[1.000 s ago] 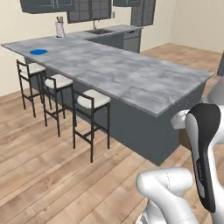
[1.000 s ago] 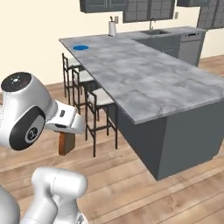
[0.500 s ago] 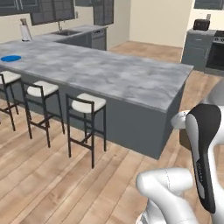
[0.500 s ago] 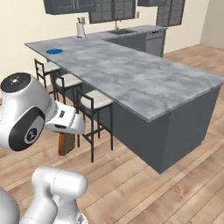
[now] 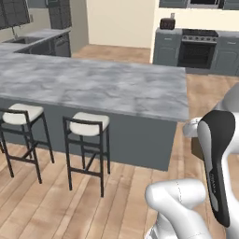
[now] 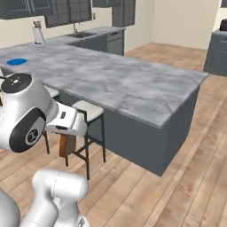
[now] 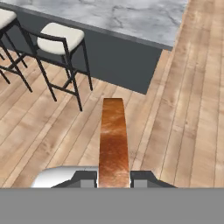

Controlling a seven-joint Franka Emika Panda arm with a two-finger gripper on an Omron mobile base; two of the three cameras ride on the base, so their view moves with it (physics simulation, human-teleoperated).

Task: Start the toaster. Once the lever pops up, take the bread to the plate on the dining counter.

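The gripper (image 7: pixel 114 178) was clamped on the bread (image 7: pixel 113 142), holding the slice edge-on over the wooden floor (image 7: pixel 183 131), just off the near end of the worktop (image 6: pixel 115 82). The plate (image 6: pixel 17 61) lay on that worktop, toward its far end, well apart from the bread, with stools (image 5: pixel 87 122) along the worktop's side.

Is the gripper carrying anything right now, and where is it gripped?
Yes: the bread, pinched across its faces at one end by the gripper.
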